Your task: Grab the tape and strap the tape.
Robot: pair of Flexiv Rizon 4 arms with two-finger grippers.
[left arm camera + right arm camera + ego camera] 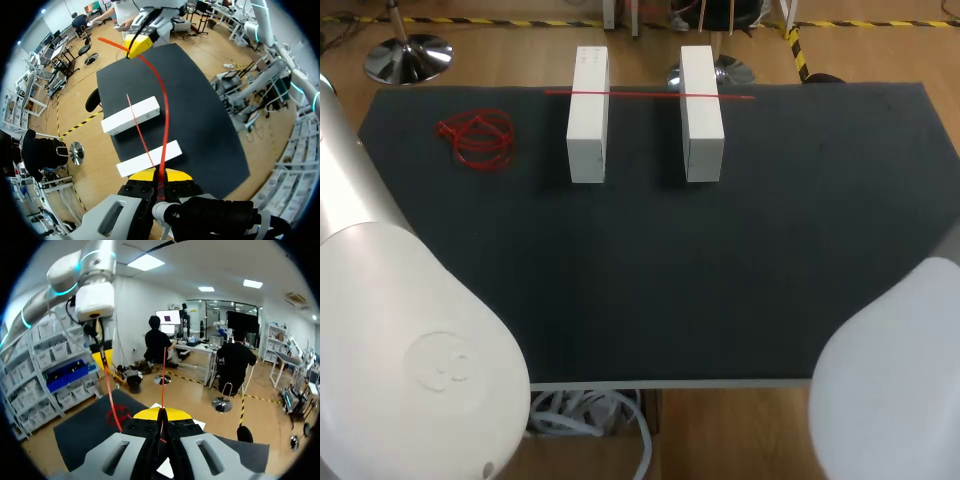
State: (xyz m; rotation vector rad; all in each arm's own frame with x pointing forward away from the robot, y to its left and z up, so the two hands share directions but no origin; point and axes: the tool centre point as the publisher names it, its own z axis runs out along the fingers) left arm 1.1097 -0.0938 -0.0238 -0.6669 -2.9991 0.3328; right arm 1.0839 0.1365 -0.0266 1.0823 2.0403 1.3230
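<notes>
Red ties (478,140), tangled, at surface (650,270) left. Left block (588,115) and right block (701,112), white, parallel; thin red strip (645,94) bridges both tops. Left end effector (160,175) is clamped on one end of the tape (162,110). Right end effector (161,415) is clamped on the other end. The tape bows in the air between them, probably ready for looping. Containers: none on the table.

Red against charcoal, with white and yellow.
Red tape (165,115), a red tangle (477,140), plain white blocks (588,115), a dark grey table (720,280); the left gripper (160,176) and right gripper (161,415) are yellow-tipped.
</notes>
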